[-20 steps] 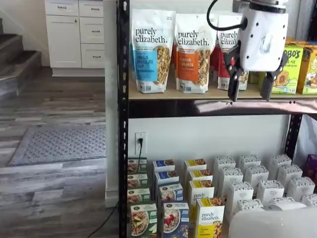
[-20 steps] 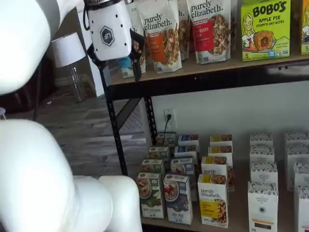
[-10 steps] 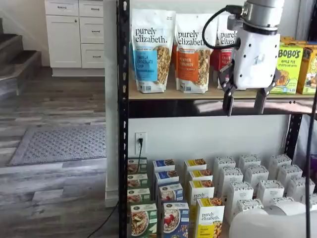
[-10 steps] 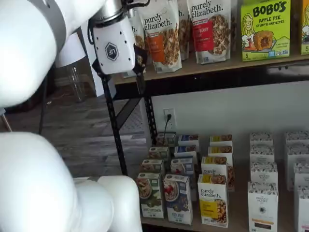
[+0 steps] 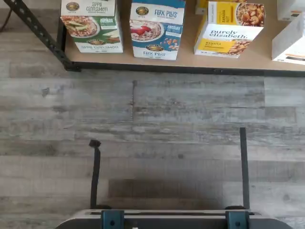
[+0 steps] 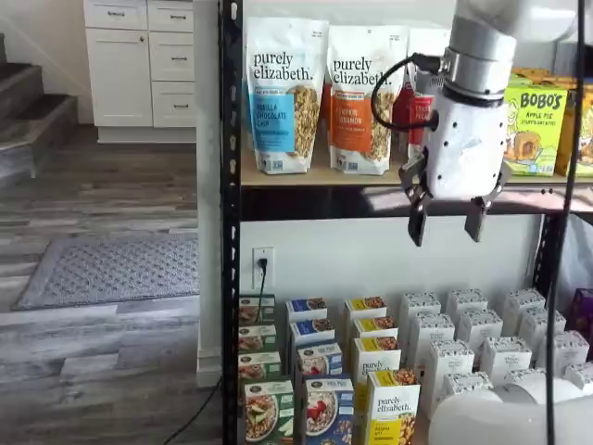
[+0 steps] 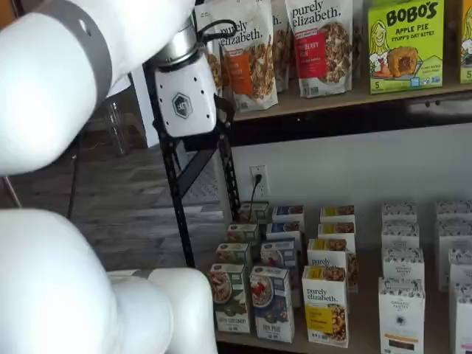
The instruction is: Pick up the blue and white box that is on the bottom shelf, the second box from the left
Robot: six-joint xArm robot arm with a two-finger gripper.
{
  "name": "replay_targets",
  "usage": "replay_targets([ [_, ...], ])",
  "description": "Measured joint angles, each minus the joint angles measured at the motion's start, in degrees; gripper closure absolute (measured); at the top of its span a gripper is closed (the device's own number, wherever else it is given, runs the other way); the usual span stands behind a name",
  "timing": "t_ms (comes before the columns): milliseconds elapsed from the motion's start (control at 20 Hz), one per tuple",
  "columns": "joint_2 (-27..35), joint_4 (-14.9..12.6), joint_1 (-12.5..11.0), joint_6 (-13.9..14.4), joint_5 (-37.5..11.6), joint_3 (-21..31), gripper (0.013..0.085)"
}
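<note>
The blue and white box (image 6: 329, 413) stands at the front of the bottom shelf (image 7: 363, 324), between a green-and-white carton (image 6: 267, 413) and a yellow-and-white carton (image 6: 392, 410). It also shows as the blue and white box (image 7: 271, 303) with more like it in a row behind. The wrist view looks down on the blue and white box (image 5: 157, 27) at the shelf's edge, beyond bare floor. My gripper (image 6: 447, 222) hangs high above the boxes, just under the upper board, fingers pointing down. It is open and holds nothing. The gripper (image 7: 196, 144) is near the black post.
Granola pouches (image 6: 285, 95) and Bobo's boxes (image 7: 405, 46) fill the tan upper board. White cartons (image 6: 477, 345) stand to the right on the bottom shelf. A black post (image 6: 231, 278) frames the rack's left side. A cable hangs from a wall outlet (image 6: 263, 265). My white arm (image 7: 66, 280) fills the foreground.
The gripper has come down from level with the upper shelf's goods to just below that board and drifted sideways along the rack. It stayed open. The boxes have not moved.
</note>
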Motion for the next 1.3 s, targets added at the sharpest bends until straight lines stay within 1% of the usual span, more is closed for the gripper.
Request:
replay_targets([
  [300, -0.43, -0.43, -0.20, -0.14, -4.55, 4.41, 0.0130],
  [700, 0.14, 0.23, -0.28, -0.19, -10.32, 9.94, 0.0130],
  [1000, 1.67, 0.19, 0.08, 0.20, -15.91, 14.46, 0.0130],
  [1300, 3.49, 0.53, 0.47, 0.50, -20.20, 17.27, 0.0130],
])
